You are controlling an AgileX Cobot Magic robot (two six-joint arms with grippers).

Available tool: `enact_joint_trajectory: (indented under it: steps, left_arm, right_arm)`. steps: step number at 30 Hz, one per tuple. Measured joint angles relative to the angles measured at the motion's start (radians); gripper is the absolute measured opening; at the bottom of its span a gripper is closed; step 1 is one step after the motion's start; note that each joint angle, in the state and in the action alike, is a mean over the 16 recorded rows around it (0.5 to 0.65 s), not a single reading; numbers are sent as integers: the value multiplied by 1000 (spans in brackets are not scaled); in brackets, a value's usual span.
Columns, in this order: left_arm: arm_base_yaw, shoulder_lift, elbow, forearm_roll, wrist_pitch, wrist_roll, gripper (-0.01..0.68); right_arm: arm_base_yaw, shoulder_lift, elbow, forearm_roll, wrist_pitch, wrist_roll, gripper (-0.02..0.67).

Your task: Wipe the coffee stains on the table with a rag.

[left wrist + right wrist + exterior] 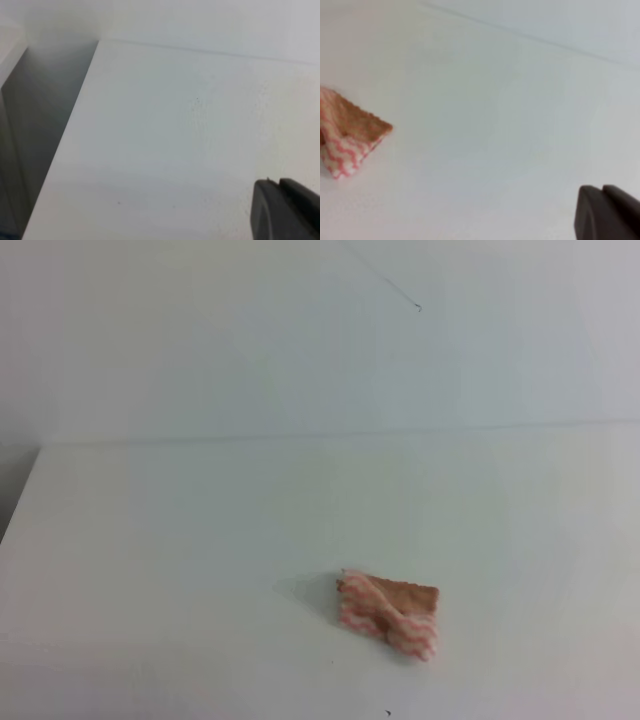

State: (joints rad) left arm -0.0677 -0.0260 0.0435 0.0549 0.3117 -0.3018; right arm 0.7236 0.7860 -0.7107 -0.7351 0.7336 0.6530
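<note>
Only a dark bit of the left gripper [286, 210] is showing, low in the corner of its own camera. The right gripper [607, 212] is showing the same way. Neither is touching anything.

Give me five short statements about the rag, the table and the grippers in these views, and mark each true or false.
1. The small pink-and-white zigzag cloth rag lies on the plain white table. True.
2. A gripper is clamped on the rag. False: in the exterior high view nothing touches it, and no arm shows there.
3. The rag is spread out flat. False: it is folded and crumpled, with a tan-brown patch showing on top.
4. In the right wrist view the rag sits at the left edge, well apart from the dark right gripper in the lower right corner. True.
5. A large brown coffee puddle shows beside the rag. False: no coffee stain is visible on the bare table around it.
</note>
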Motion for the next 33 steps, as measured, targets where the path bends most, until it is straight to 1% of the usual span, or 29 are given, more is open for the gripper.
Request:
enact_joint_trajectory:
  steps: [3, 8, 26, 33]
  left_arm:
    - [0, 0, 0, 0, 0, 0, 0]
    - [0, 0, 0, 0, 0, 0, 0]
    - [0, 0, 0, 0, 0, 0, 0]
    - [0, 0, 0, 0, 0, 0, 0]
  right_arm:
    - [0, -32, 64, 0, 2, 27, -4]
    - [0, -56, 111, -1, 8, 63, -4]
    - [0, -62, 118, -2, 18, 67, -4]
    - [-8, -103, 117, -4, 20, 64, -4]
